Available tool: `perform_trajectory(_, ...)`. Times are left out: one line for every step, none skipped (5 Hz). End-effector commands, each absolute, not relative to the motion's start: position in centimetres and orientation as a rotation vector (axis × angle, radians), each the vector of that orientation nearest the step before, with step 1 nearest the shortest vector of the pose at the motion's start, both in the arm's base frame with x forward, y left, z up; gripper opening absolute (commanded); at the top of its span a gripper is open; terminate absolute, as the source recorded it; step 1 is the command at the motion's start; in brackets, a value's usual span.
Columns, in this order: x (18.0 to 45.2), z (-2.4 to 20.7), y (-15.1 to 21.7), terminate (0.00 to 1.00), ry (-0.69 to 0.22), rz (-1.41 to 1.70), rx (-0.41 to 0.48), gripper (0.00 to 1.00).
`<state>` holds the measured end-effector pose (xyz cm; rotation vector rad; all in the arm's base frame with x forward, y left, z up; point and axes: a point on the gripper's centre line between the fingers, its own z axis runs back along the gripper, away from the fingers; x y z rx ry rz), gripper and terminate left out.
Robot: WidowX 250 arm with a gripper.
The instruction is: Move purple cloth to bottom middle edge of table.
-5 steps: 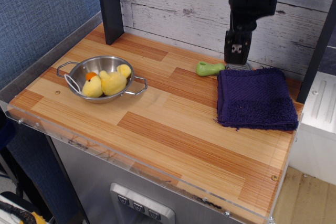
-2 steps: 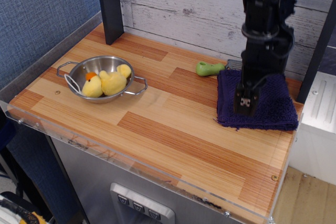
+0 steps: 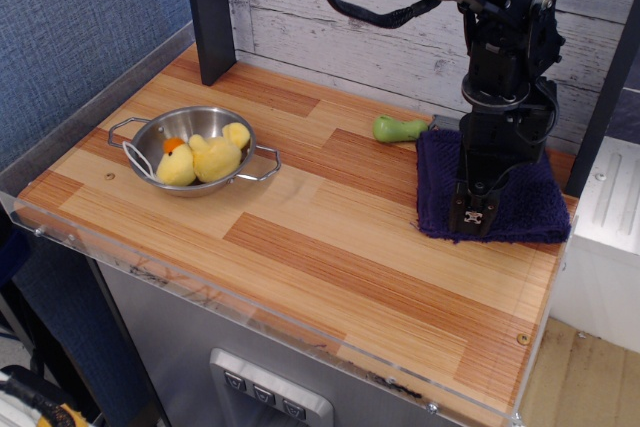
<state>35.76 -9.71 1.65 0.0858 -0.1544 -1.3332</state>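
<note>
The purple cloth [image 3: 531, 194] lies folded at the back right of the wood-plank table [image 3: 300, 247], near the right edge. My black gripper [image 3: 473, 225] points down and presses onto the cloth's front left edge. Its fingertips are buried in the fuzzy fabric, so I cannot tell whether they are open or shut. The arm hides the middle of the cloth.
A steel bowl [image 3: 196, 150] with a yellow plush duck [image 3: 205, 158] sits at the left. A green handled object [image 3: 398, 129] lies just behind the cloth's left corner. A dark post [image 3: 207, 12] stands at the back left. A clear acrylic rim [image 3: 280, 327] runs along the front edge.
The gripper has come almost straight down to the cloth's front left edge. The cloth's front edge looks slightly pressed and bunched.
</note>
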Motion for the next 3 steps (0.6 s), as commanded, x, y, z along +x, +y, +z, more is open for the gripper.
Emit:
perform_trajectory(35.1,0.9,-8.4,0.00,-0.151,-1.306,0.094,1.00)
perform_trajectory(34.0,0.8,-7.2,0.00,-0.115,-1.283,0.079,1.00)
perform_trajectory(32.5,0.6,-5.8,0.00,-0.055,-1.246,0.039,1.00)
